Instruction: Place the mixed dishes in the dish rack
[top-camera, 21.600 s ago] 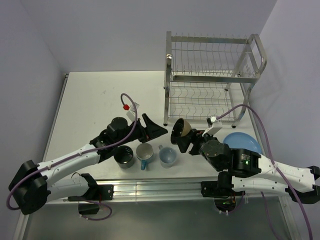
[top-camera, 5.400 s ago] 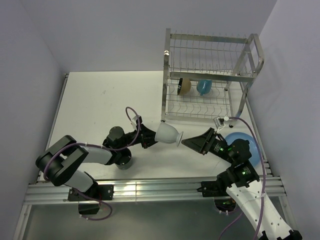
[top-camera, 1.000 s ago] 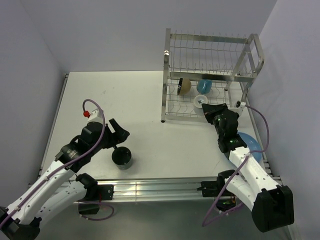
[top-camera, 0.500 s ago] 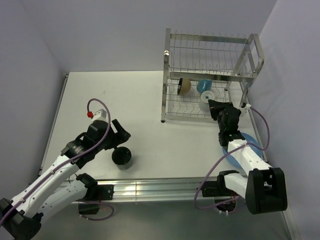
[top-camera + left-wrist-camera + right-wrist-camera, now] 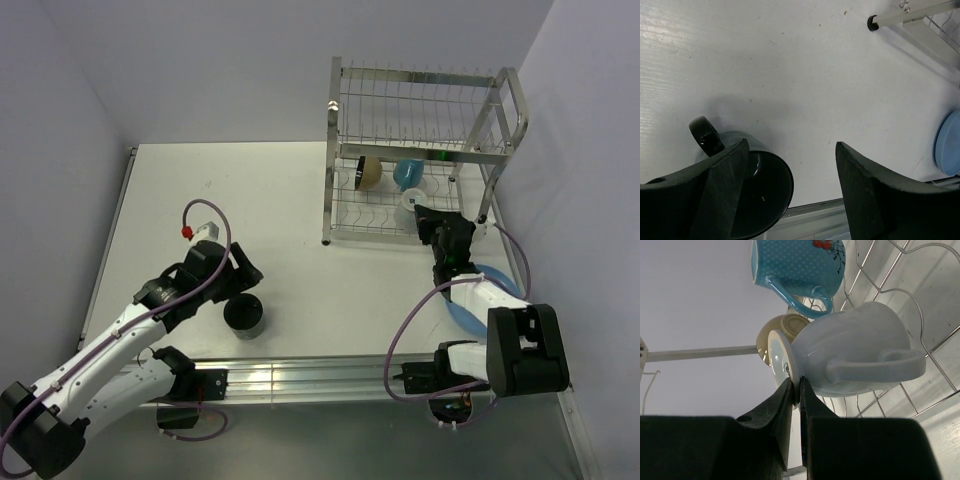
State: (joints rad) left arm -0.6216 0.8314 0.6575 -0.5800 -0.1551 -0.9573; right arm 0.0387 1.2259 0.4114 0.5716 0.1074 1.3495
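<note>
Near left: left gripper (image 5: 790,150) spread wide and empty, hovering just over dark grey-black mug (image 5: 762,197). Mug upright on table (image 5: 250,190), handle beside one finger, so probably lining up a rim grab.

Near right: light blue plate (image 5: 497,279) flat on table, not yet loaded.

Farther: right gripper (image 5: 795,387) pinched tight on white mug (image 5: 850,355), seemingly at its base edge. Holds it sideways in lower tier of dish rack (image 5: 420,72), likely to seat it on the wires.

Behind: bowl (image 5: 790,322) and light blue mug (image 5: 800,260), already racked.

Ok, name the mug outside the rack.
The black mug, on the table by the left gripper; the white mug and blue mug are in the rack.
</note>
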